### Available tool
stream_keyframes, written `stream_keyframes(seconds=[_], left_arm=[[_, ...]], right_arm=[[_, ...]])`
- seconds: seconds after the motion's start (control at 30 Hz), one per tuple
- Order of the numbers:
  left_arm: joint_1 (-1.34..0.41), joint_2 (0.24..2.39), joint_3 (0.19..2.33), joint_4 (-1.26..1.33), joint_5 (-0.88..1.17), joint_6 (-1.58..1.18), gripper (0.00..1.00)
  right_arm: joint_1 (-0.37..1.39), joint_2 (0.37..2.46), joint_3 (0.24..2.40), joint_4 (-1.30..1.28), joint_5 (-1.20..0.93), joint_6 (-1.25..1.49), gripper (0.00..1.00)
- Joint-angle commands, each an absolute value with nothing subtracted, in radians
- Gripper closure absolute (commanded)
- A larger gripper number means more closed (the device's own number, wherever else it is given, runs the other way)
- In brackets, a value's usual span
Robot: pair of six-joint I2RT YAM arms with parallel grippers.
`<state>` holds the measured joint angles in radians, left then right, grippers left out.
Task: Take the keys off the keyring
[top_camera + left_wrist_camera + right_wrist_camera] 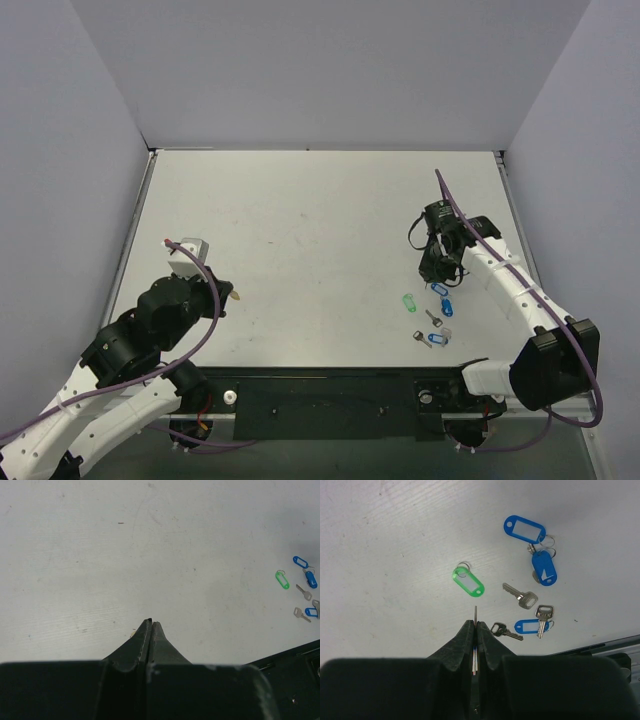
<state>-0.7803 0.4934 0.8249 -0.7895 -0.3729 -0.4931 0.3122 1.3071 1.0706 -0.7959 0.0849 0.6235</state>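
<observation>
Several small keys and plastic tags lie near the table's front right. In the right wrist view there is a green tag (468,582) with a keyring (462,566), two blue tags (524,529) joined by small rings (547,541), a loose silver key (521,595), a dark-headed key (506,630), and a silver key (543,617) on a third blue tag (529,626). My right gripper (475,624) is shut on a thin metal piece seen edge-on, seemingly a key, above the table. No yellow cap shows there. My left gripper (151,622) is shut and far left of the keys (433,318).
A tiny yellowish bit (134,631) lies beside my left fingertips; I cannot tell what it is. The black base bar (330,400) runs along the near edge. Grey walls close in the table on three sides.
</observation>
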Motion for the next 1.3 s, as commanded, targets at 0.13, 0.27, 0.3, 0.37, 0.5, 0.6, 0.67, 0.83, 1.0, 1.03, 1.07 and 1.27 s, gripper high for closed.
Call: stream_keyframes(seconds=[0.13, 0.27, 0.3, 0.37, 0.5, 0.6, 0.67, 0.83, 1.0, 1.03, 1.07, 1.27], left_arm=[[-0.755, 0.486, 0.828, -0.724, -0.345, -0.480, 1.00], [-0.742, 0.486, 0.828, -0.719, -0.336, -0.479, 1.00], [-0.736, 0.488, 0.825, -0.719, -0.330, -0.476, 1.00], [-0.729, 0.489, 0.825, -0.713, -0.322, -0.474, 1.00], [-0.712, 0.489, 0.825, -0.709, -0.305, -0.468, 1.00], [-0.703, 0.492, 0.824, -0.707, -0.298, -0.466, 1.00], [-0.696, 0.492, 0.822, -0.706, -0.288, -0.466, 1.00], [-0.686, 0.495, 0.819, -0.698, -0.270, -0.463, 1.00], [-0.684, 0.506, 0.824, -0.698, -0.255, -0.460, 1.00], [-0.684, 0.506, 0.824, -0.699, -0.255, -0.462, 1.00], [-0.684, 0.502, 0.828, -0.703, -0.253, -0.463, 1.00], [-0.683, 0.465, 0.833, -0.721, -0.258, -0.523, 1.00]], right_arm=[[0.209, 1.333, 1.028, -0.736, 0.008, 0.603, 1.00], [0.198, 1.335, 1.022, -0.736, 0.009, 0.600, 0.81], [0.198, 1.333, 1.023, -0.736, 0.008, 0.601, 0.74], [0.198, 1.330, 1.022, -0.736, -0.028, 0.604, 0.57], [0.198, 1.299, 1.026, -0.744, -0.031, 0.617, 0.42], [0.199, 1.273, 1.031, -0.746, -0.060, 0.626, 0.40], [0.210, 1.249, 1.037, -0.741, -0.087, 0.626, 0.39], [0.306, 1.132, 1.020, -0.611, -0.251, 0.641, 0.39], [0.422, 1.042, 0.968, -0.476, -0.327, 0.709, 0.41], [0.446, 1.017, 0.957, -0.433, -0.354, 0.738, 0.41], [0.460, 1.002, 0.937, -0.410, -0.366, 0.748, 0.42], [0.661, 0.911, 0.943, -0.321, -0.290, 0.787, 0.43]])
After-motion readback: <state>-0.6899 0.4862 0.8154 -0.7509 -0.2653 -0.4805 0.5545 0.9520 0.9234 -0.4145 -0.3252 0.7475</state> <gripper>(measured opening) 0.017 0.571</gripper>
